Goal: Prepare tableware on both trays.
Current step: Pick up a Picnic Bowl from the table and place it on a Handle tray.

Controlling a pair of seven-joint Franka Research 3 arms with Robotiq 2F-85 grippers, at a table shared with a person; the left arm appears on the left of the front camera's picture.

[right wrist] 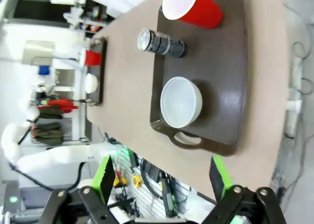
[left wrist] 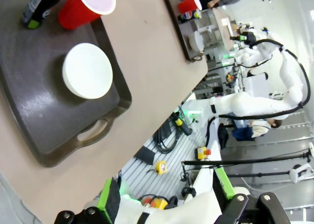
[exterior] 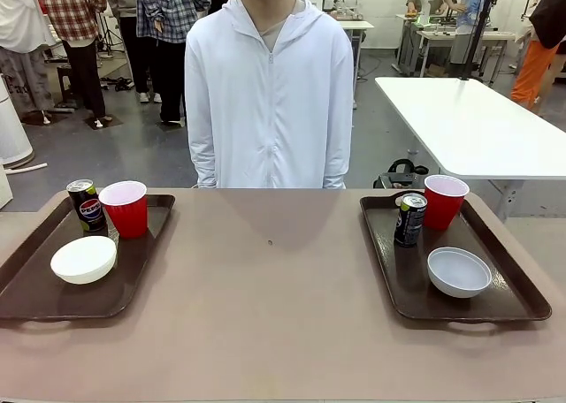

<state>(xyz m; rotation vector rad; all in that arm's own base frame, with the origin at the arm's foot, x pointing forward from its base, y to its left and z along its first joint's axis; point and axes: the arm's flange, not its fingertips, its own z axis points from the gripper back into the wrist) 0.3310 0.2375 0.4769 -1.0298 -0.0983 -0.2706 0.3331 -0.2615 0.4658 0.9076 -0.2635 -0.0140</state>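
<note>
On the left tray [exterior: 35,299] I see a Pepsi can [exterior: 86,205], a red cup [exterior: 125,208] and a white bowl [exterior: 84,259]; my left gripper [left wrist: 167,197] hangs well above them, fingers spread, empty. Across the table, the right tray [exterior: 513,299] carries a black can [exterior: 409,218], another cup [exterior: 444,201] and a second bowl [exterior: 459,271], with my right gripper [right wrist: 162,184] held high, spread wide, empty.

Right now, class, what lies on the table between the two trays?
Nothing stands there: in the front view the tabletop between the left tray and the right tray is bare, apart from one tiny dark speck.
</note>
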